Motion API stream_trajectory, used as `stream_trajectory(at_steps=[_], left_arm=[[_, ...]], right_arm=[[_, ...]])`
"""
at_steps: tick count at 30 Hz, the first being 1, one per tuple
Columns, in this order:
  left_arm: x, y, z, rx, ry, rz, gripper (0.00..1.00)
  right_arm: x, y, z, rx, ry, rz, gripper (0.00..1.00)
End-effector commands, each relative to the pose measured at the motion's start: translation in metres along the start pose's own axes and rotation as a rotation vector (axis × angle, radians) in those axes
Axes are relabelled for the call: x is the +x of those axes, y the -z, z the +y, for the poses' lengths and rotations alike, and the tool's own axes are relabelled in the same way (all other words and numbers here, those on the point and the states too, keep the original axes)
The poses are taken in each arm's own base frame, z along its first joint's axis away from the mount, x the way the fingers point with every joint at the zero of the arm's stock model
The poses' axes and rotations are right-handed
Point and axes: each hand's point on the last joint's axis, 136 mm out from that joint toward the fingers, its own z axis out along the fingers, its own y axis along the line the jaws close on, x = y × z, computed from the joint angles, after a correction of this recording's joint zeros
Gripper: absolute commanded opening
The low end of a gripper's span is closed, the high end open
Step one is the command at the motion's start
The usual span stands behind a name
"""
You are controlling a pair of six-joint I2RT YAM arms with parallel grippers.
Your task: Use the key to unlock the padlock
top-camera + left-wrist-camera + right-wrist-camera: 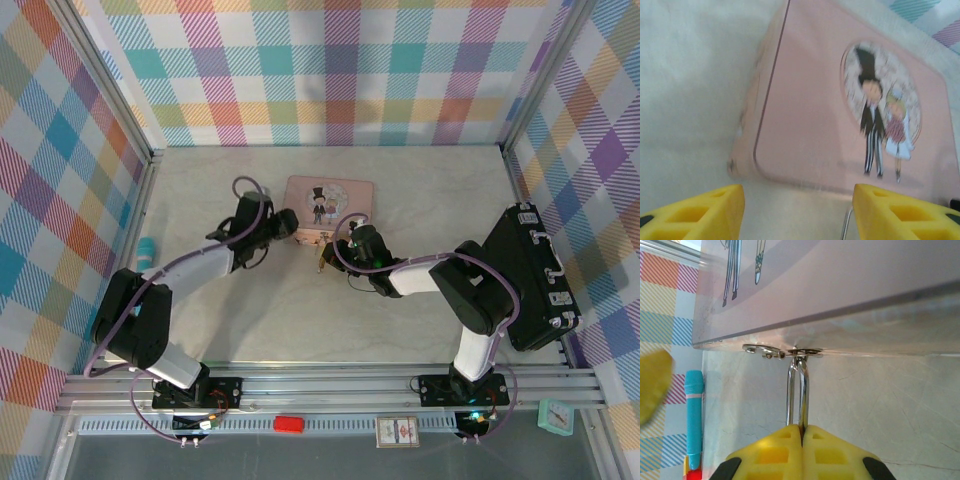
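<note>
Pale worktop (890,405) centre: right gripper (801,429) clamps the padlock (789,395), long axis straight ahead into pink tin (840,280); left gripper (797,197) gapes alongside.

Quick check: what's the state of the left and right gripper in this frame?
Left gripper: jaws open, nothing between them.
Right gripper: jaws closed on the padlock, pinching its silver shackle.

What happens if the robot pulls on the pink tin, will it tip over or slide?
Probably slide: the pink tin lies flat and wide on the smooth table. It looks stiff, not squashy, with crisp edges. Since the right gripper pinches the padlock hooked through its latch, a tug would likely drag it along.
</note>
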Motion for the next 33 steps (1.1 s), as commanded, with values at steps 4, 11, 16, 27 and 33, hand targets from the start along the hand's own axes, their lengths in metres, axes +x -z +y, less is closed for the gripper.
stream_trajectory(at_steps=[4,11,16,27,33], left_arm=[[-0.020,-0.023,0.009,-0.001,-0.090,0.089,0.60],[-0.018,-0.054,-0.004,0.085,-0.073,0.166,0.59],[-0.005,-0.074,-0.007,0.131,-0.053,0.230,0.59],[0.050,-0.068,0.000,0.161,0.037,0.295,0.51],[0.081,-0.060,-0.003,0.127,0.067,0.293,0.49]], right_arm=[[0.028,0.001,-0.062,0.200,-0.095,0.094,0.00],[0.025,0.003,-0.055,0.197,-0.067,0.104,0.00],[0.026,0.001,-0.053,0.189,-0.065,0.112,0.00],[0.020,0.004,-0.055,0.227,-0.029,0.110,0.00],[0.016,0.015,-0.069,0.261,-0.042,0.086,0.00]])
